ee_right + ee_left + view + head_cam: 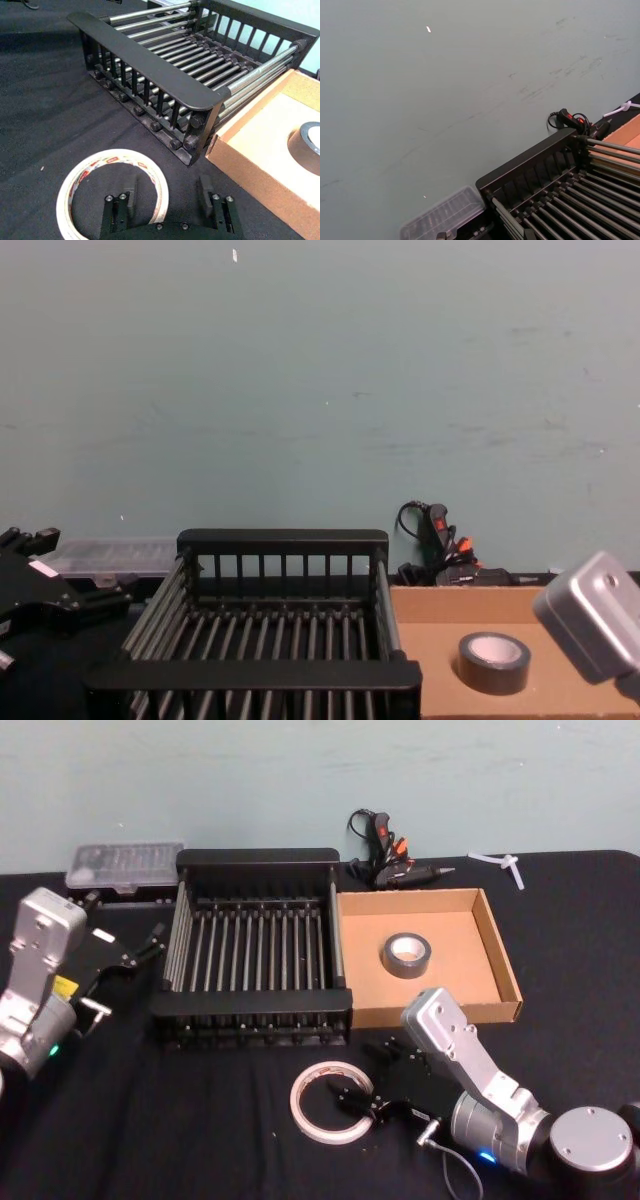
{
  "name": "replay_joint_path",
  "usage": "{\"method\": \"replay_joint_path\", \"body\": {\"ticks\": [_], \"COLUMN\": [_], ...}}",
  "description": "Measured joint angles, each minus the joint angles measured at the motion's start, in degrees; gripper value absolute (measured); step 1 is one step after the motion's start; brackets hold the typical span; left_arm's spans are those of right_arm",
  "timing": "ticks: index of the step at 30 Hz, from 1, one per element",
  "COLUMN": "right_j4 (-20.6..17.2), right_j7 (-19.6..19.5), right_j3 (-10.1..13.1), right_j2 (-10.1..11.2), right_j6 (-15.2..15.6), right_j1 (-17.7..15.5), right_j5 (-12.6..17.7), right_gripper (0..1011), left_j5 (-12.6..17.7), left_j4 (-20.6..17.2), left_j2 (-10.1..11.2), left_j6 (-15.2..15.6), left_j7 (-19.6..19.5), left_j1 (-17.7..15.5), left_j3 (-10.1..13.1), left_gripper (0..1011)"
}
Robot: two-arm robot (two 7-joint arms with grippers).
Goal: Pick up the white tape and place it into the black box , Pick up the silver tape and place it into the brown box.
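The silver tape (pixel 406 955) already sat inside the brown box (pixel 500 955), so that half looked finished, and the white tape (pixel 333 1102) was the step in hand. It lay flat on the worktop (pixel 200 1120) just in front of the black box (pixel 260 861), with the right claw (pixel 352 1103) spread apart astride its near rim (one finger inside the ring, nothing gripped yet). The next move likely called for closing, lifting and carrying it over the crate's front rim. The left claw (pixel 150 945) hung idle beside the black box, open and empty.
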Motion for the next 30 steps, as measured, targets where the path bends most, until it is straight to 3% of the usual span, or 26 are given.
{"method": "replay_joint_path", "body": {"ticks": [11,22,30], "right_j4": [0.00,0.00,0.00], "right_j7": [0.00,0.00,0.04], "right_j3": [0.00,0.00,0.00], "right_j2": [0.00,0.00,0.00], "right_j6": [-0.01,-0.01,-0.03], "right_j1": [0.00,0.00,0.00], "right_j5": [0.01,0.04,0.09], "right_gripper": [504,126,88], "left_j5": [0.00,0.00,0.00], "left_j4": [0.00,0.00,0.00], "left_j2": [0.00,0.00,0.00], "left_j6": [0.00,0.00,0.00], "left_j7": [0.00,0.00,0.00], "left_j1": [0.00,0.00,0.00], "left_j3": [0.00,0.00,0.00], "left_gripper": [1001,1001,1001]}}
